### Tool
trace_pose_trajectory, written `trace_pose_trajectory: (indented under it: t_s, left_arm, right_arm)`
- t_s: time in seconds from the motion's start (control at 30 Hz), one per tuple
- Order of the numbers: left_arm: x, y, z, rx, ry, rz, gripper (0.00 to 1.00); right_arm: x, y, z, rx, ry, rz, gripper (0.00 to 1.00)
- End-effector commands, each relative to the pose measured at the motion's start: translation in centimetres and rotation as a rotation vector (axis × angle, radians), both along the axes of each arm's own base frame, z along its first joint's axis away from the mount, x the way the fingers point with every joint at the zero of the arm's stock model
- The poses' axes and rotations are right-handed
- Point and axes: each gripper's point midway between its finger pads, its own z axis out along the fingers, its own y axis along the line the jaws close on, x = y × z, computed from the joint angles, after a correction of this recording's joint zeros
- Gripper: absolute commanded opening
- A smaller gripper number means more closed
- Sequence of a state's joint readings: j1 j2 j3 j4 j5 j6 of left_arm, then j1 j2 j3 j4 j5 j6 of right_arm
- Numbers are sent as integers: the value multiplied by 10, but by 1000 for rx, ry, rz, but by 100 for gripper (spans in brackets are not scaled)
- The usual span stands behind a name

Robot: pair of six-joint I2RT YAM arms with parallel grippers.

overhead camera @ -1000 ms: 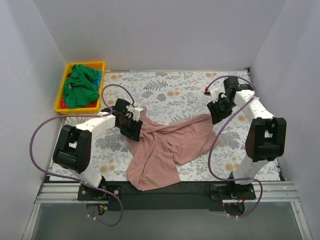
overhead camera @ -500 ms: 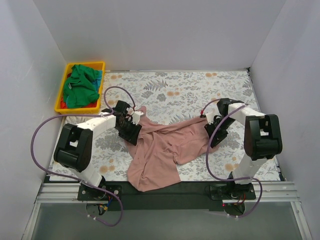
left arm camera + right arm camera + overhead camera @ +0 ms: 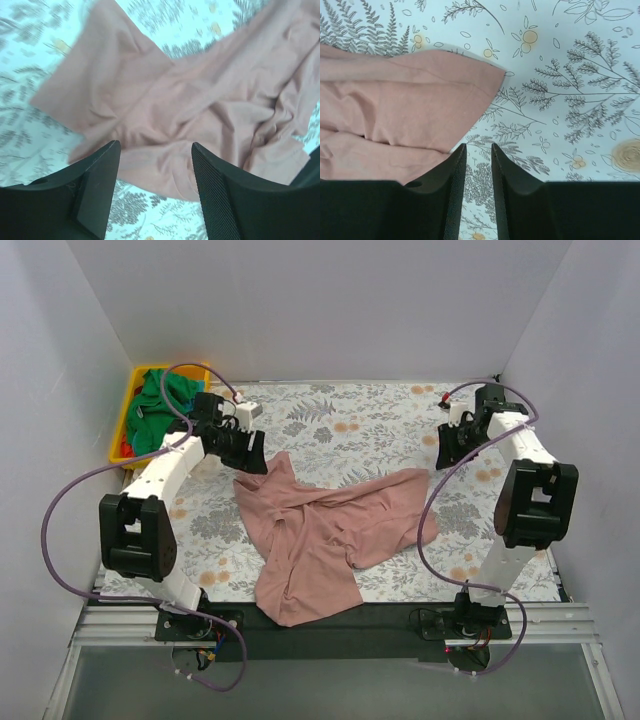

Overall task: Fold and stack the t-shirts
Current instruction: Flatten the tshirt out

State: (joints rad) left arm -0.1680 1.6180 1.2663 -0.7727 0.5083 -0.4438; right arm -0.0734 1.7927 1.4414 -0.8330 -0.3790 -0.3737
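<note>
While the large dusty-pink cotton t-shirt (image 3: 320,530) lay crumpled and unfolded across the middle of the floral-patterned counter (image 3: 370,420), neither arm touched it. The left end effector (image 3: 155,150) hovered above the shirt's far left part, its jaws wide and empty. The right end effector (image 3: 478,150) hung just past the shirt's right tip, over bare floral cover, its jaws narrowly parted and gripping nothing. A green cotton t-shirt (image 3: 160,410) sat bunched in the yellow plastic bin (image 3: 117,430) at the counter's far left corner, with a little red fabric (image 3: 124,450) showing beneath it.
</note>
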Motion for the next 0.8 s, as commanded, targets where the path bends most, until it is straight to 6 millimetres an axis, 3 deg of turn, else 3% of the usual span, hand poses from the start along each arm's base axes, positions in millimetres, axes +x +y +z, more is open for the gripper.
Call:
trace_pose_trajectory:
  t_s: [0.0,0.17,0.4,0.63,0.77]
  left_arm:
    - [20,1,13,-49,-14,44,58]
    - [36,10,9,-47,-12,93,63]
    - [37,18,0,-42,0,124,67]
    - [37,27,-6,-33,8,144,68]
    - [38,30,-9,-29,11,151,68]
  right_arm:
    - [13,6,-21,30,67,-79,33]
    - [14,8,-43,43,103,-114,35]
    - [9,12,-69,66,160,-123,36]
    - [7,21,-82,116,208,-127,35]
    - [8,23,-85,126,214,-129,30]
